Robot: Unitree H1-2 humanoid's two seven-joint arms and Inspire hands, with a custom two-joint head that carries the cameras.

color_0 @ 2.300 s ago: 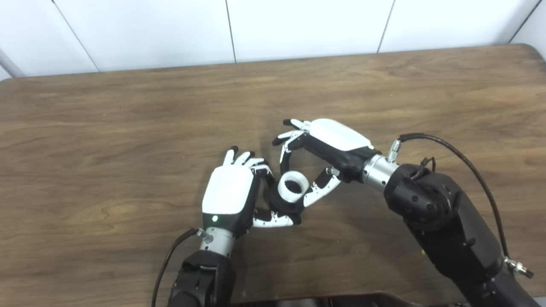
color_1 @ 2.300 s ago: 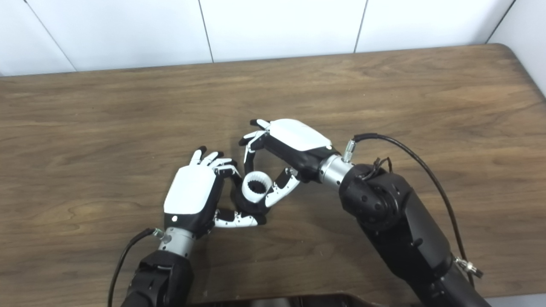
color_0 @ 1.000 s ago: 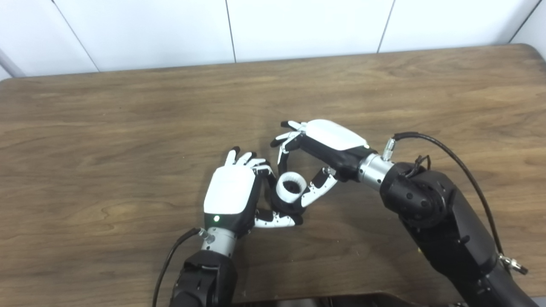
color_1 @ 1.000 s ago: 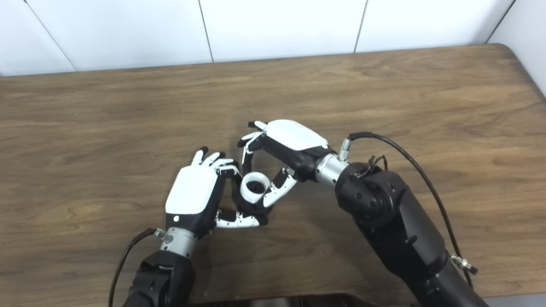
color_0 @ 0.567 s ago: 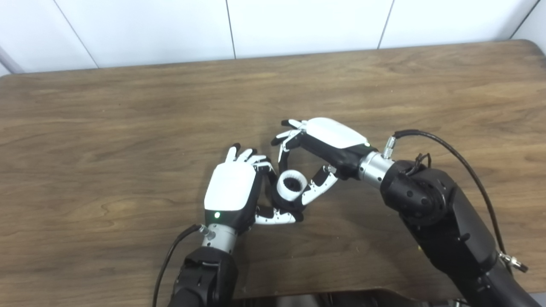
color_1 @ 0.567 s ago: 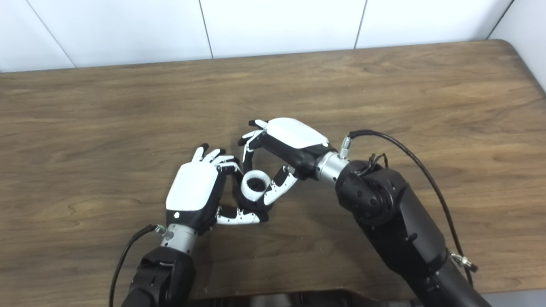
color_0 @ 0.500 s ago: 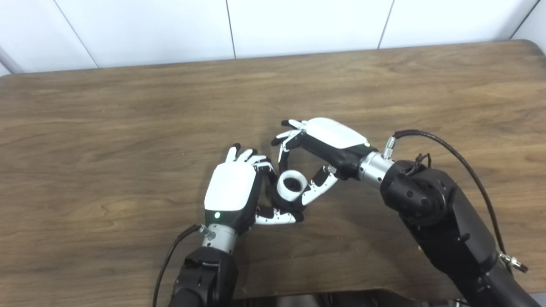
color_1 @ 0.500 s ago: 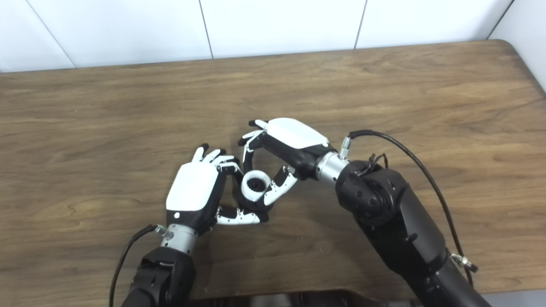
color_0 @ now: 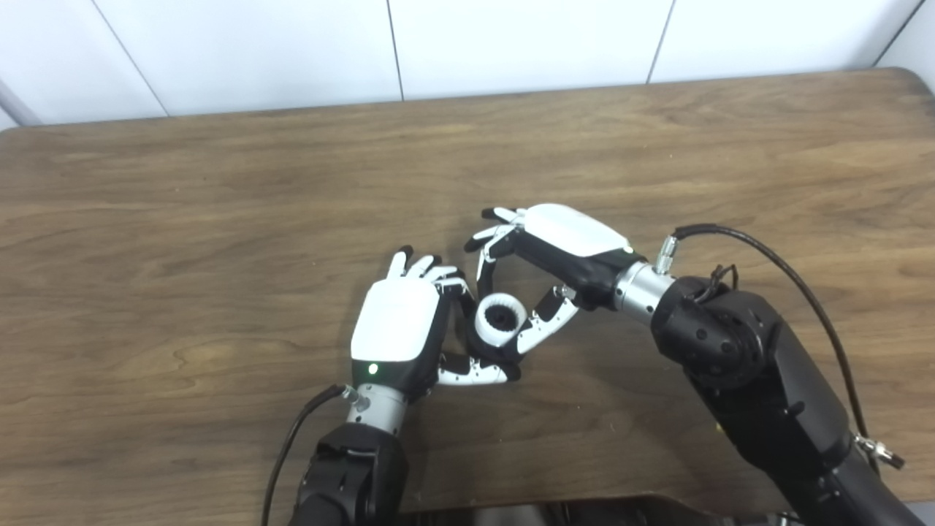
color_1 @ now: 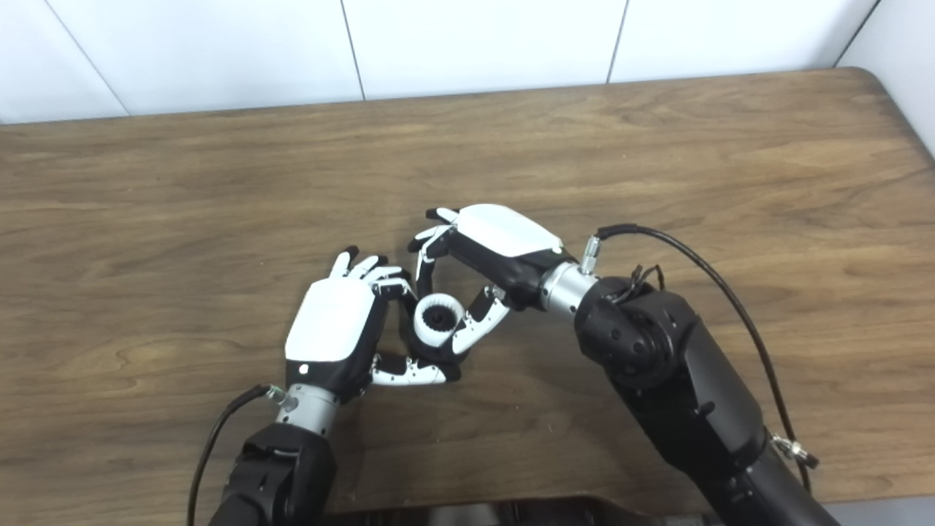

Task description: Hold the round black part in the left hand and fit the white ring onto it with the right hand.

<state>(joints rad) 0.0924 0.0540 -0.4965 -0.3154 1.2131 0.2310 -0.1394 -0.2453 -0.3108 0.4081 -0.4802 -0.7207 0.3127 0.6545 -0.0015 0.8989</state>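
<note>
A round black plastic part (color_0: pixel 491 351) is gripped by the left hand (color_0: pixel 398 330), whose white back faces up and whose fingers (color_0: pixel 447 281) are curled around the far side of the part while the thumb is laid along its near side, close to the brown wood-grain table (color_0: pixel 219 219). A white toothed plastic ring (color_0: pixel 501 321) is seated on top of the black part, its open centre turned upward. The ring is pinched by the right hand (color_0: pixel 562 245): one of its fingers (color_0: pixel 488 259) is brought down against the far rim of the ring, and the thumb is pressed against the rim on the side nearest the right wrist. The remaining fingers of the right hand are held apart above and beyond the ring, touching nothing. How far the ring is pushed down onto the black part cannot be told, since the joint is hidden by the fingers of both hands.
</note>
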